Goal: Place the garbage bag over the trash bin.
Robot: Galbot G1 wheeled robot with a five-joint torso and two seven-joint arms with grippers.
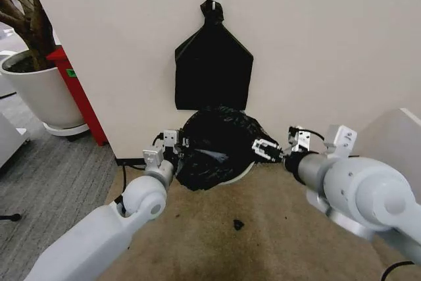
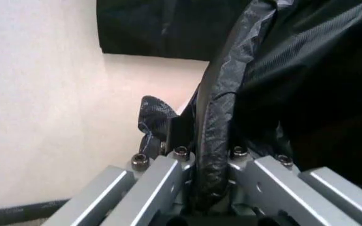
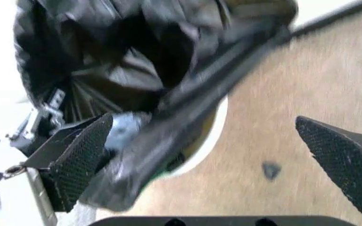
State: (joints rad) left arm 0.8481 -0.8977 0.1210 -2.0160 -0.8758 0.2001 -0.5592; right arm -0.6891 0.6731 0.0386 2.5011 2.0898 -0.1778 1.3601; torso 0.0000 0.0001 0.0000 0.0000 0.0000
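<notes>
Where the wall is meeting the floor: the beige wall (image 1: 329, 44) is backing the whole scene, so the bin is standing at its foot, at the far edge of the tan floor (image 1: 263, 228).
Hanging bundle: a flat black bundle (image 1: 212, 64) is hanging from a hook by its knotted top, just above the work and apart from it.
Garbage bag: the garbage bag (image 1: 214, 146) is sitting crumpled over the top of the bin, stretched between the two arms; this looks like spreading its mouth around the rim.
Trash bin: the trash bin (image 1: 242, 173) is peeking out as a pale sliver of rim at the bag's lower right; judging by this, the bag is covering most of it already.
Left gripper: the left gripper (image 2: 209, 188) is working at the bag's left side, its jaws clamped on a twisted fold of plastic to keep that edge taut.
Right gripper: the right gripper (image 3: 231, 155) is reaching in from the right with its jaws standing wide apart, one pad (image 3: 80, 160) touching the bag, gripping nothing.
Floor scrap: a small dark scrap (image 1: 238, 224) is lying on the near floor.
</notes>
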